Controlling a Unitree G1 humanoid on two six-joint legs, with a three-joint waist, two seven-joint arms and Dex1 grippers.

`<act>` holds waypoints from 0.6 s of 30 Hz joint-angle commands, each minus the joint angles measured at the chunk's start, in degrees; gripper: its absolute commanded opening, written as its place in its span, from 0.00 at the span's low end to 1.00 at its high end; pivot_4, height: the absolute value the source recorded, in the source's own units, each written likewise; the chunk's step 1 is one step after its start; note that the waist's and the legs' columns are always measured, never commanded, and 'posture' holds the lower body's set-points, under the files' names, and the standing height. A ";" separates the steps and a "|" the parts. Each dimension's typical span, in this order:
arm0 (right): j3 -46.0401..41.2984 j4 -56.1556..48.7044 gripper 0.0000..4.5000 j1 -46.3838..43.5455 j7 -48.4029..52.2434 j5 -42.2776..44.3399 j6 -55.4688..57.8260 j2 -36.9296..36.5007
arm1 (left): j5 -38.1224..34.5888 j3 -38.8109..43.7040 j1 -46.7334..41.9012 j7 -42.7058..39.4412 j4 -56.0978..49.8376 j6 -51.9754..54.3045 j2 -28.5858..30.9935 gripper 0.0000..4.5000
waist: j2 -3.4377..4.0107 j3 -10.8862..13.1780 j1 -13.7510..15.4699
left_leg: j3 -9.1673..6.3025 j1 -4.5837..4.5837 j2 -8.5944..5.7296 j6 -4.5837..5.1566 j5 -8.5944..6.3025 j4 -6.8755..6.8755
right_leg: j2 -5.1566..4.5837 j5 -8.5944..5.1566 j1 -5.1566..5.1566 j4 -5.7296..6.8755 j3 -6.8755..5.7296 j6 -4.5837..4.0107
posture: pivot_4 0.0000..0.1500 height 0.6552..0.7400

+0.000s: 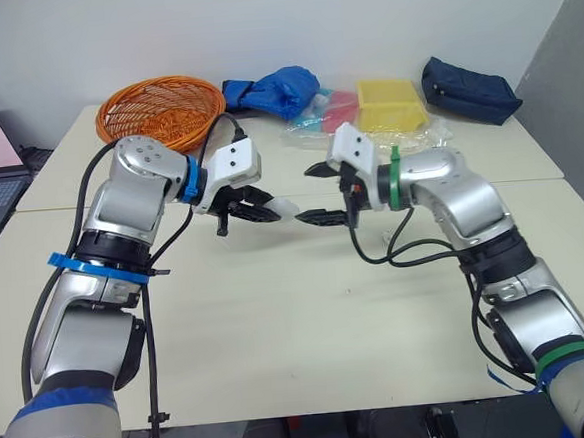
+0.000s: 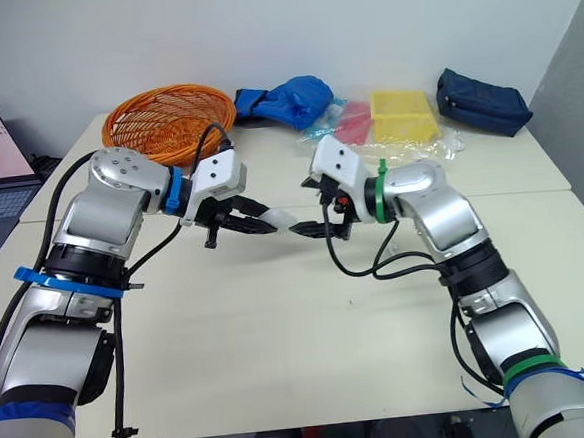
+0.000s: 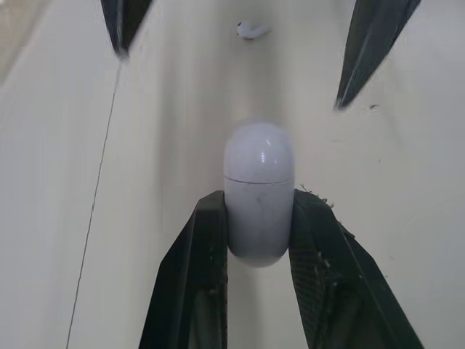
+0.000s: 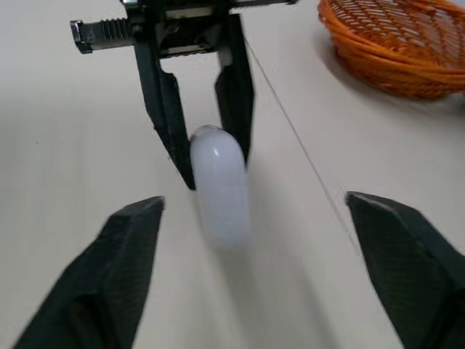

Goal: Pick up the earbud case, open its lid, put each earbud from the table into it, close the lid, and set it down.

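The left fingers (image 3: 207, 247) gripped the white case (image 3: 259, 182) up over the table (image 1: 280, 330). The right fingers (image 4: 134, 240) were wide open, just in front of it. Picking up looked done. The lid looked shut, and one earbud (image 3: 251, 29) lay on the table.

Taking the spot where the two grippers meet as the dial's centre: the near half of the table (image 1: 279, 320), from 5 round to 8 o'clock, lies bare and gives wide passage; the back edge is crowded, with the orange basket (image 1: 161, 108) at 10 to 11, the blue cloth (image 1: 275, 88) at 12, the yellow box (image 1: 391, 102) among crinkled plastic at 1 and the navy pouch (image 1: 468, 88) at 2; at the centre the left gripper (image 1: 271, 208), clamped on the earbud case (image 1: 287, 210), faces the wide-spread right gripper (image 1: 317, 194) across a narrow gap; the right arm's black cable (image 1: 415, 252) loops low at 4; one earbud (image 3: 251, 29) lies on the tabletop beyond the case.
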 commanded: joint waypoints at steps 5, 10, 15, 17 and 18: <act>-12.77 -13.97 0.99 3.84 3.34 14.86 9.76 -6.79 | -17.71 23.92 17.94 21.43 -17.01 9.61 -8.99 0.17 | 0.01 0.01 -0.02 | -0.09 0.02 0.03 0.00 0.00 0.01 | -0.14 0.01 0.06 0.00 0.04 -0.01 | 1.00 1.00; -12.14 -13.40 0.99 5.87 2.72 12.77 2.86 -8.19 | -23.15 26.53 28.89 27.17 -28.77 8.82 -14.44 0.17 | 0.01 0.01 -0.02 | -0.28 0.11 0.02 0.00 0.00 0.02 | -0.06 0.01 0.22 0.01 0.01 0.00 | 1.00 1.00; -10.07 -10.50 0.99 5.53 1.77 10.80 -1.98 -6.73 | -25.10 25.11 32.51 27.42 -31.49 3.66 -17.52 0.17 | 0.01 0.00 0.04 | -0.26 0.17 -0.01 -0.01 0.04 0.08 | -0.04 -0.01 0.29 0.02 0.04 0.05 | 1.00 1.00; -7.81 -8.33 0.99 4.82 1.64 9.03 -5.00 -5.25 | -22.27 22.25 34.00 26.48 -32.21 -2.17 -18.11 0.17 | 0.01 0.00 -0.06 | -0.23 0.20 -0.03 -0.01 0.06 0.10 | -0.04 0.00 0.32 0.01 0.07 0.07 | 1.00 1.00; -6.44 -7.23 0.99 4.43 2.11 7.96 -6.49 -4.73 | -22.64 21.74 34.19 27.05 -32.64 -2.22 -18.77 0.17 | 0.01 0.00 -0.07 | -0.17 0.24 -0.02 -0.01 0.06 0.10 | -0.03 0.01 0.32 0.01 0.10 0.08 | 1.00 1.00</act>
